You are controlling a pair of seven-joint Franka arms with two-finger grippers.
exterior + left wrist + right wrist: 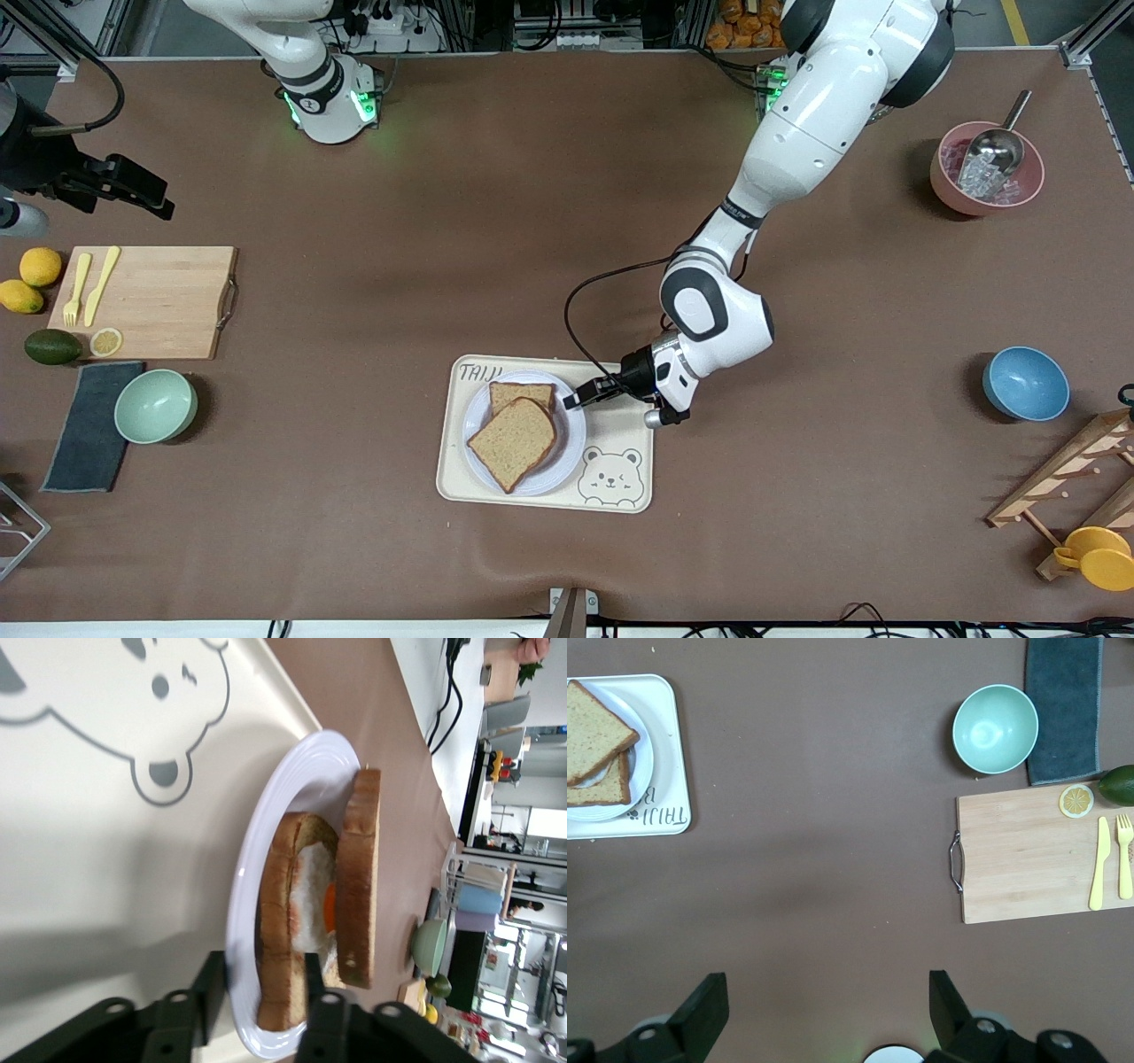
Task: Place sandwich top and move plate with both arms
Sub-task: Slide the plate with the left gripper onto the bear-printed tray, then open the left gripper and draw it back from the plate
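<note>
Though hidden from above, egg (326,906) shows wrist-side.

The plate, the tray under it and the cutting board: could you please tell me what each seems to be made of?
The plate looks like glazed ceramic or melamine: pale, glossy, smooth rim. The tray seems to be matte cream plastic, with rounded corners and a printed bear. The cutting board is clearly light wood or bamboo with visible grain, plus a small dark handle, probably metal.
</note>
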